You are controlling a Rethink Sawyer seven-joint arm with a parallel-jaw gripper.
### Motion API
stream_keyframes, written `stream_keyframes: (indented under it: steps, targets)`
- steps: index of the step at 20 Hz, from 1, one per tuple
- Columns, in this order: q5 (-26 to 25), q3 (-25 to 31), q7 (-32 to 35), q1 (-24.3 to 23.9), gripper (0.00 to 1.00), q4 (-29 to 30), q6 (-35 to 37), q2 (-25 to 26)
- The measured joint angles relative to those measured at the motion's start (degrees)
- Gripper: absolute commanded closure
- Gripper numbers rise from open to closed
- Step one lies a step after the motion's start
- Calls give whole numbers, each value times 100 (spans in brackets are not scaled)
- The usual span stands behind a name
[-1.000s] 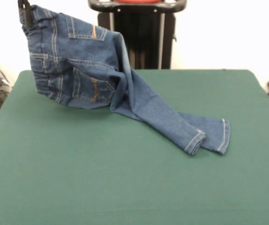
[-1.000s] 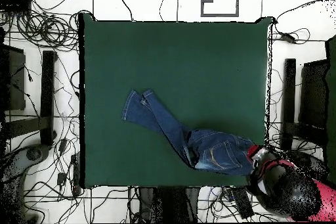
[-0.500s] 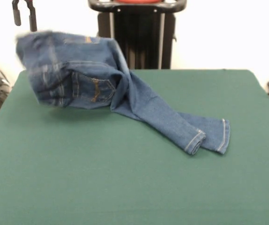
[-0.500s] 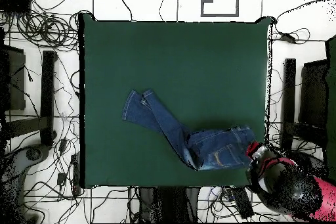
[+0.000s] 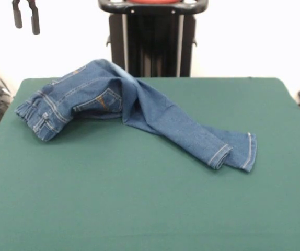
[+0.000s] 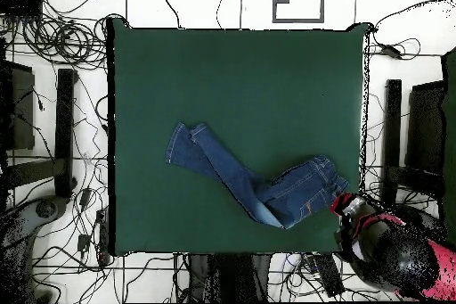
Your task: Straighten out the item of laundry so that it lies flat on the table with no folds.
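Dropped since the earlier frames: the jeans (image 5: pixel 134 112), then hanging by the waistband from the claw (image 5: pixel 25 21), now lie wholly on the counter (image 5: pixel 139 209). Front view, left to right: claw at the upper left corner, high above the counter, its two fingers (image 5: pixel 35 23) apart and holding nothing; the jeans lie below and to its right, well clear of it. Waistband end sits bunched near the counter's left edge, seat humped and folded over, one back pocket with orange-tan stitching showing. Both legs run down and right, lying one over the other, hems ending well right of centre. Overhead view: jeans (image 6: pixel 258 180) form a shallow V, waistband end close to the claw (image 6: pixel 343 204) at the counter's (image 6: pixel 240 69) right edge, not touching.
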Motion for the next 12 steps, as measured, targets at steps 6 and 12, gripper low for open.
stream_keyframes:
  steps: [6, 12]
  targets:
    - [0, 35, 0, 5, 0, -1, 0, -1]
    - [1, 104, 0, 187, 0, -2, -1, 8]
